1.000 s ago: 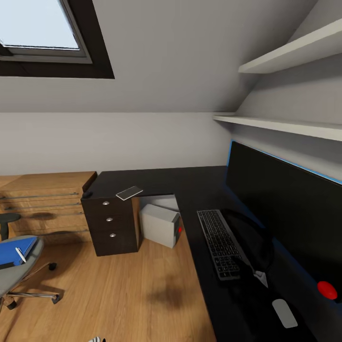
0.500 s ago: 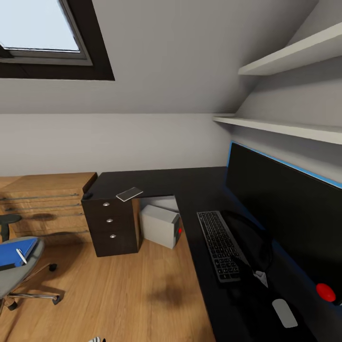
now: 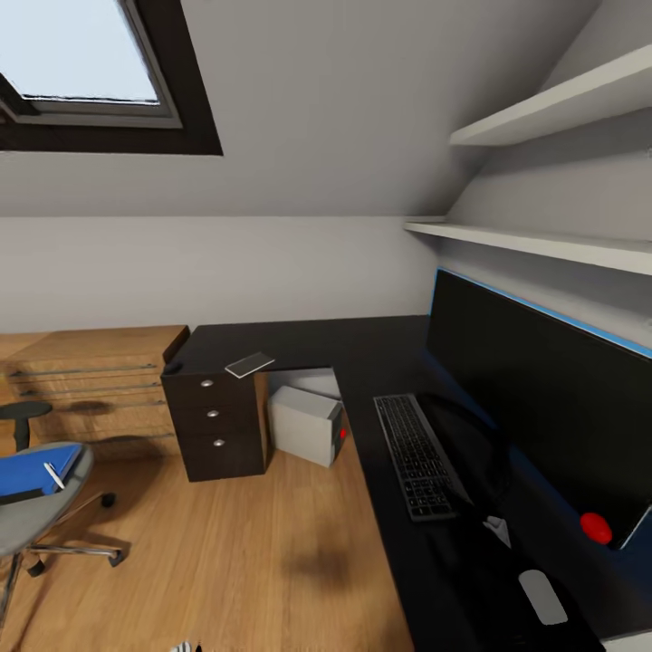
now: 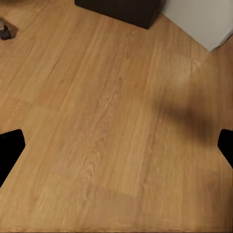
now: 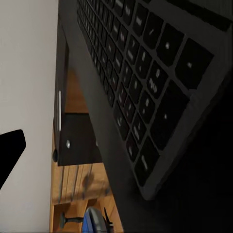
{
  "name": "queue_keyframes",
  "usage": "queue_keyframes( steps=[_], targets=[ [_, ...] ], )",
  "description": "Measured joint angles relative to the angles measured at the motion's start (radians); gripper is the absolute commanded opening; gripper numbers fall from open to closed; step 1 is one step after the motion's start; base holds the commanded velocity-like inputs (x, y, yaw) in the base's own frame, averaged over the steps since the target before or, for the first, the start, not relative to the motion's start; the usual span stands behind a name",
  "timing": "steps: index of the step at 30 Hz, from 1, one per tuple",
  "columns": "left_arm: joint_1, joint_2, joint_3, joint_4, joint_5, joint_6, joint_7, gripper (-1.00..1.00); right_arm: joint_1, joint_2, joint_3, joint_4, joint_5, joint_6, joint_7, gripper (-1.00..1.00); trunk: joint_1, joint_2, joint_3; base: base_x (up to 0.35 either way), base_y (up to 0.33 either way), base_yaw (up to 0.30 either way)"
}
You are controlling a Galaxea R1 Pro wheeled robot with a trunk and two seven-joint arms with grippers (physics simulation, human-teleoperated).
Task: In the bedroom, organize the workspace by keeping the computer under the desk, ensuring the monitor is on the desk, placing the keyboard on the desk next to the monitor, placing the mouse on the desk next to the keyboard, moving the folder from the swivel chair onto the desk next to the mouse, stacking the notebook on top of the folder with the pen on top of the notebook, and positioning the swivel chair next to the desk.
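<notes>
Three views of the counter corner

The head camera looks down from above the floor toward the counter (image 3: 362,349), keyboard (image 3: 415,457) at right. The right wrist camera sits very close over that keyboard (image 5: 145,82), facing along it toward the drawers (image 5: 77,141). The left wrist camera faces the wooden floor (image 4: 111,121) near the drawers.

The table (image 3: 317,340) is black, its three drawers (image 3: 215,415) dark with round silver knobs. The monitor (image 3: 534,398) has a black front edged by a bright blue strip. The keyboard (image 3: 414,455) is dark grey-black with pale key marks. The computer (image 3: 306,424) is white-grey with a red spot. The folder (image 3: 32,468) is bright blue, the pen (image 3: 53,474) white, the swivel chair (image 3: 36,507) seat grey. The notebook (image 3: 249,365) is pale grey. The floor (image 4: 107,121) shows warm wood grain; the walls are grey.
</notes>
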Motion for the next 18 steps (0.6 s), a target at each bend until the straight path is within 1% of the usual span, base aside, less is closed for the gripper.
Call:
queue_keyframes(
  steps=[12, 18],
  targets=[
    [0.000, 0.000, 0.000, 0.000, 0.000, 0.000, 0.000, 1.00, 0.000, 0.001, 0.001, 0.001, 0.000, 0.000, 0.000, 1.00, 0.000, 0.000, 0.000, -0.322, 0.000, 0.000],
    [0.000, 0.000, 0.000, 0.000, 0.000, 0.000, 0.000, 1.00, 0.000, 0.007, 0.001, 0.001, 0.001, -0.001, 0.000, 1.00, 0.000, 0.000, 0.000, -0.323, 0.000, 0.000]
  ],
)
